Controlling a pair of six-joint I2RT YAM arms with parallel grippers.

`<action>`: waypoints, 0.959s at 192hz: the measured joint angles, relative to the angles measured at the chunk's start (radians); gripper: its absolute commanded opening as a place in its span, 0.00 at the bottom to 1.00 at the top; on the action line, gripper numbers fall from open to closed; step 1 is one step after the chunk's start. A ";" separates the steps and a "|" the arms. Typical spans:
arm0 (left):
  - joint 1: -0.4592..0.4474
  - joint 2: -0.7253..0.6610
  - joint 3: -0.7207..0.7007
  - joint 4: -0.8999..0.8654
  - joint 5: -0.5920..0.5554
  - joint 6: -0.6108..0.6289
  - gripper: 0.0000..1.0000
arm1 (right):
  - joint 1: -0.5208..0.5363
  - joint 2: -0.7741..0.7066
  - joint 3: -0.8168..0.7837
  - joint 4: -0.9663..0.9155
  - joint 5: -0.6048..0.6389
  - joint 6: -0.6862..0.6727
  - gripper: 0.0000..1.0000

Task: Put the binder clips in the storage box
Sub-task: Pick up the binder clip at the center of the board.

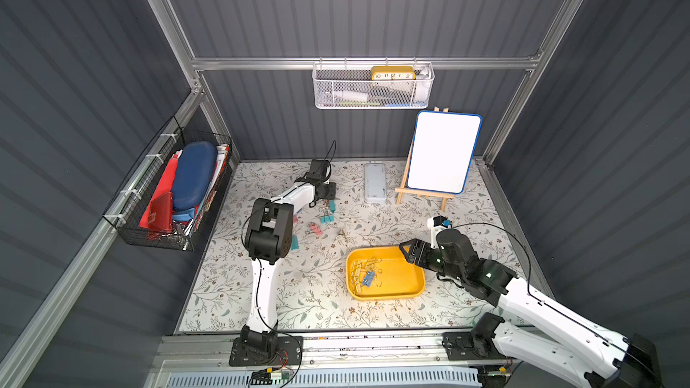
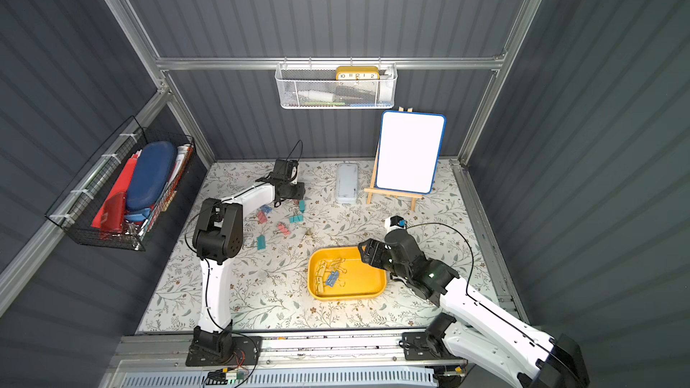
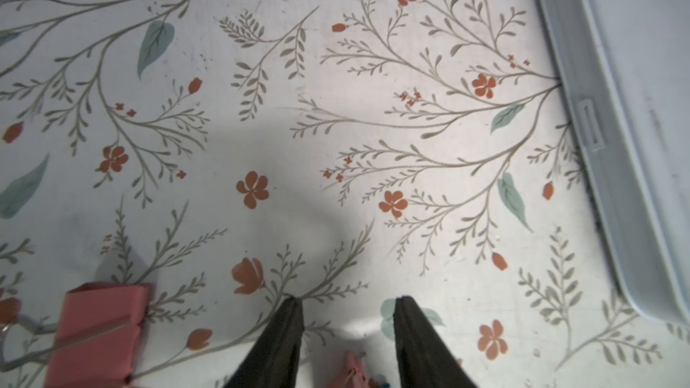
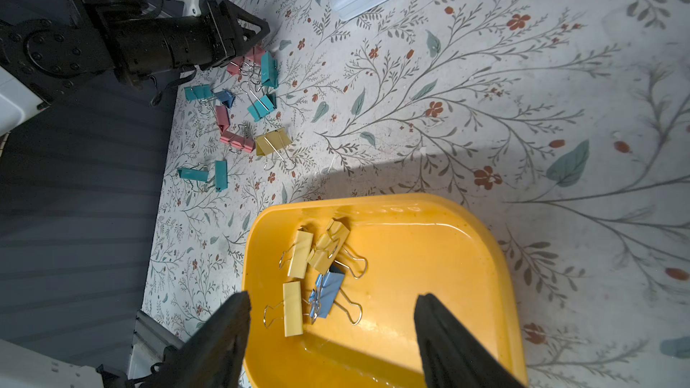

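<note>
Left gripper (image 3: 349,298): jaws partly apart, low over the table (image 1: 317,311). A pink clip (image 3: 354,367) shows between them; whether it is gripped cannot be told.
Right gripper (image 4: 334,296): jaws wide, empty, hovering above the 2 o'clock corner of the storage box (image 1: 386,295).
Storage box position: on the table, at 5 o'clock from table centre in both top views.
Box contents: about five binder clips (image 4: 300,253), yellow plus one blue clip (image 4: 328,293), bunched toward the 9 o'clock side.
Loose clips: about ten, pink, teal, blue and one yellow clip (image 4: 272,141), scattered at 10 to 11 o'clock from the box, around the left gripper.
Progress: judged roughly one third done.
Outstanding: every loose clip needs pickup and transfer.
Grey case (image 1: 374,182): at 12 o'clock from the box; not the target.
</note>
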 measured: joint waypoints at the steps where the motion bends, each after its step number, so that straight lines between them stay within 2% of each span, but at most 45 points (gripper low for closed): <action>1: 0.000 0.000 -0.002 0.000 -0.002 0.000 0.33 | 0.000 0.002 0.000 0.000 -0.001 0.000 0.74; 56: 0.000 -0.014 -0.035 0.012 -0.048 -0.050 0.11 | 0.000 0.015 0.000 0.005 -0.012 0.004 0.74; 134: 0.000 -0.175 -0.033 -0.013 -0.227 -0.146 0.08 | 0.000 0.024 0.010 0.021 -0.011 0.013 0.75; 151: -0.001 -0.237 -0.033 -0.031 -0.200 -0.180 0.07 | -0.006 0.029 0.010 0.023 -0.014 0.016 0.76; 170: -0.020 -0.361 -0.062 -0.017 -0.114 -0.248 0.08 | -0.050 0.039 0.010 0.034 -0.037 0.024 0.77; 184: -0.087 -0.500 -0.105 0.012 -0.058 -0.328 0.07 | -0.113 0.055 0.009 0.050 -0.070 0.035 0.78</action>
